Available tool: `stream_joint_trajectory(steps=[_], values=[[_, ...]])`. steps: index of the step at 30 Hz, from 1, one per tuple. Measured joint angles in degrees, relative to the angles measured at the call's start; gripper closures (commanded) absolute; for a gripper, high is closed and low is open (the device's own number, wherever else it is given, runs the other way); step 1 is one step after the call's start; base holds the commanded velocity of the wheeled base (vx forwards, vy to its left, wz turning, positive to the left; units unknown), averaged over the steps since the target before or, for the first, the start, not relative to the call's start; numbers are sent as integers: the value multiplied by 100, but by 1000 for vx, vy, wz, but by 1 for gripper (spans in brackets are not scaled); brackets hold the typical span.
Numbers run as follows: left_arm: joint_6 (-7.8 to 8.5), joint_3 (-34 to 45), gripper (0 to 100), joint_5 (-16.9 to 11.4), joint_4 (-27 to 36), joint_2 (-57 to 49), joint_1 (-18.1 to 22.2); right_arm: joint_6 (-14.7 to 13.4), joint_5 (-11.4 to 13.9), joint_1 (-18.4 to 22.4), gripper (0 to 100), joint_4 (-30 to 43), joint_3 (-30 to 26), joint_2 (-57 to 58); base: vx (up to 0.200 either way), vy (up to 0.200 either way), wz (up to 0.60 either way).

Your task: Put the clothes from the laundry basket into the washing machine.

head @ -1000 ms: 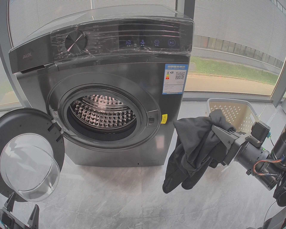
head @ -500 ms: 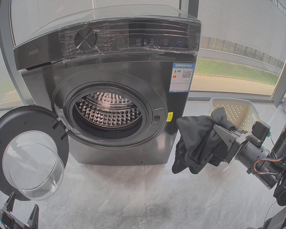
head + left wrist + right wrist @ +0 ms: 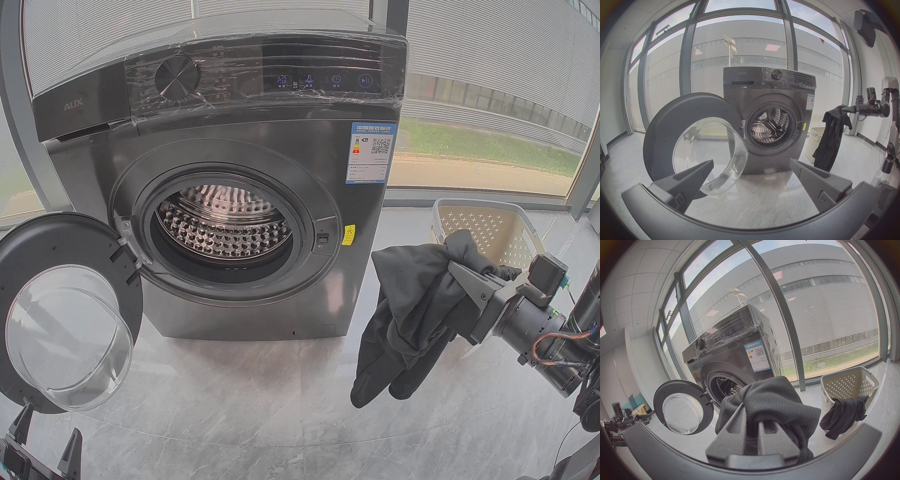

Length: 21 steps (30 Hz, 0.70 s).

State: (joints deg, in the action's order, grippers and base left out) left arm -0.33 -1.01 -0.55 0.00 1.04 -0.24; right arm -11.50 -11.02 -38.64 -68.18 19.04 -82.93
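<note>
My right gripper (image 3: 753,430) is pressed together on a bunch of a dark grey garment (image 3: 412,300). I hold it up in the air, between the right front corner of the washing machine (image 3: 250,144) and the laundry basket (image 3: 494,231). The basket stands on the floor to the right of the machine, by the window. I think a few things could go wrong from here. I only pinch one bit of the cloth, and the rest hangs down long and loose, with its ends close to the floor. If I swing it fast, it could slip out and drop. The low ends could drag on the floor, or catch on the rim of the round opening (image 3: 222,228), so part of the garment would hang outside the drum. The door (image 3: 62,312) is swung wide open at the machine's left side, so I think it will not get in my way. My left gripper (image 3: 47,437) is spread wide, holds nothing, and is held up in the air near that door. Another dark garment (image 3: 843,416) hangs over the basket's rim, and it might slide off onto the floor. I count one washing machine, one door, one basket, two dark garments and two grippers.
</note>
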Motion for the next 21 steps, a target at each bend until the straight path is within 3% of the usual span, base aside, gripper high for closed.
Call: stream_joint_trajectory(steps=[10, 21], values=[[0, 0, 0, 4, 2, 0, 0, 0, 2, 0, 100, 0, -16, -20, 0, 200, 0], [-10, 0, 0, 11, 0, 0, 4, 0, 5, 0, 100, 0, -44, -15, 0, 0, 0]])
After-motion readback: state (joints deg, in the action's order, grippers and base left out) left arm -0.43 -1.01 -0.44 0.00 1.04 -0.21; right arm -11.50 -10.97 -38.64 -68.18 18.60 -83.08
